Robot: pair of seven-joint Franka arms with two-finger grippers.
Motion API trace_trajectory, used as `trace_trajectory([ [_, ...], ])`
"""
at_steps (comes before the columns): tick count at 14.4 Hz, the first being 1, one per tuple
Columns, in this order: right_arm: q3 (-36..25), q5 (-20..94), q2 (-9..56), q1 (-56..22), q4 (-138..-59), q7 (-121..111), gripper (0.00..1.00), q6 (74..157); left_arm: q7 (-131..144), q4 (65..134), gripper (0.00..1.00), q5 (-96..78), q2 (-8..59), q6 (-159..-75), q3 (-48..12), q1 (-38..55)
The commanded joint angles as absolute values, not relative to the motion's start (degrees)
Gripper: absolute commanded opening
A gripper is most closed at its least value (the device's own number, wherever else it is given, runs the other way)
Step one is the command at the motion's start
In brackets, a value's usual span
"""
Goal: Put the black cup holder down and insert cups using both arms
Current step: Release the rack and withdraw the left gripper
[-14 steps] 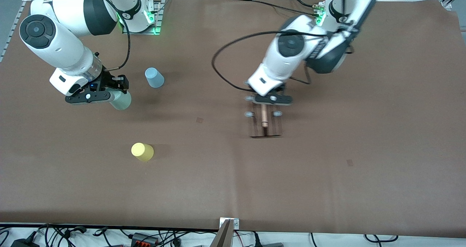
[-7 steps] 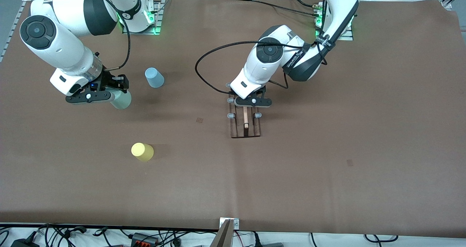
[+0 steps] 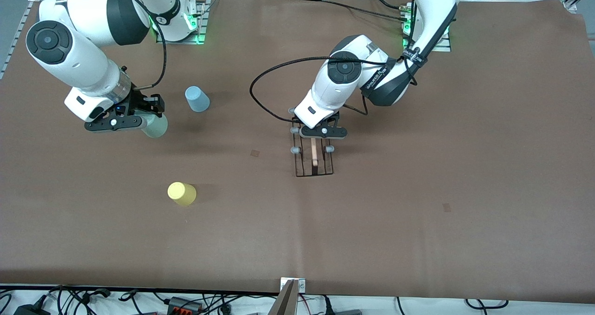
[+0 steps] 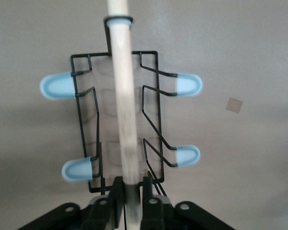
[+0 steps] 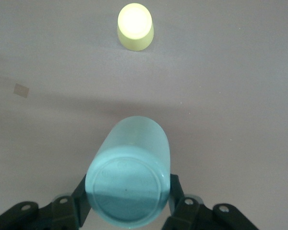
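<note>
The black cup holder (image 3: 314, 158) is at the table's middle, its wooden rod (image 4: 124, 100) running down the frame between grey-tipped prongs. My left gripper (image 3: 318, 134) is shut on the rod's end (image 4: 130, 196); whether the base rests on the table I cannot tell. My right gripper (image 3: 132, 122) is shut on the pale green cup (image 3: 155, 126) and holds it upside down above the table, near the right arm's end; its bottom faces the right wrist camera (image 5: 128, 189). The yellow cup (image 3: 181, 193) stands upside down, nearer the front camera, also in the right wrist view (image 5: 135, 26). The light blue cup (image 3: 197, 99) stands upside down beside the green one.
A brown mat (image 3: 418, 189) covers the whole table. Small square marks (image 3: 254, 153) lie on it. Cables and a metal bracket (image 3: 289, 296) run along the front edge.
My left arm carried the cup holder toward the right arm's end of the table, then settled with it near the middle. My right gripper with the green cup has stayed put.
</note>
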State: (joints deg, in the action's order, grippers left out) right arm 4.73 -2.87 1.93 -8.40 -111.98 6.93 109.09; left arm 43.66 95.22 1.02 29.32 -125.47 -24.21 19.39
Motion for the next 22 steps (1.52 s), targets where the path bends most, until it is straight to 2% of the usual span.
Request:
trace_trajectory([
  [1,5.1,-2.64,2.37,-8.09,-110.74,7.47,0.0,107.75,43.94,93.69,1.0,3.77,28.31,-124.28,-23.91,18.29],
  [6,5.19,0.17,2.37,-8.09,-110.74,7.82,0.0,107.4,35.88,90.8,1.0,4.31,19.97,-110.69,-24.43,9.59],
  [11,5.1,1.14,2.37,-8.17,-110.83,8.79,0.0,107.31,20.96,79.47,1.0,4.39,19.07,-96.08,-23.99,-0.76],
  [15,5.54,3.6,2.37,-12.03,-110.66,18.07,0.0,107.4,9.51,78.66,1.0,4.39,18.9,-93.27,-23.99,-7.46],
  [18,5.63,5.44,2.46,-19.22,-109.43,31.42,0.0,108.19,4.5,77.96,1.0,4.48,18.9,-92.11,-23.73,-10.97],
  [21,5.63,5.71,5.61,-26.78,-104.87,44.69,0.0,108.19,-3.84,78.13,1.0,3.96,18.98,-91.49,-23.64,-15.37],
  [22,5.63,5.71,7.1,-29.33,-103.29,49.52,0.0,108.37,-6.56,78.92,1.0,3.87,17.94,-91.58,-21.73,-14.86],
])
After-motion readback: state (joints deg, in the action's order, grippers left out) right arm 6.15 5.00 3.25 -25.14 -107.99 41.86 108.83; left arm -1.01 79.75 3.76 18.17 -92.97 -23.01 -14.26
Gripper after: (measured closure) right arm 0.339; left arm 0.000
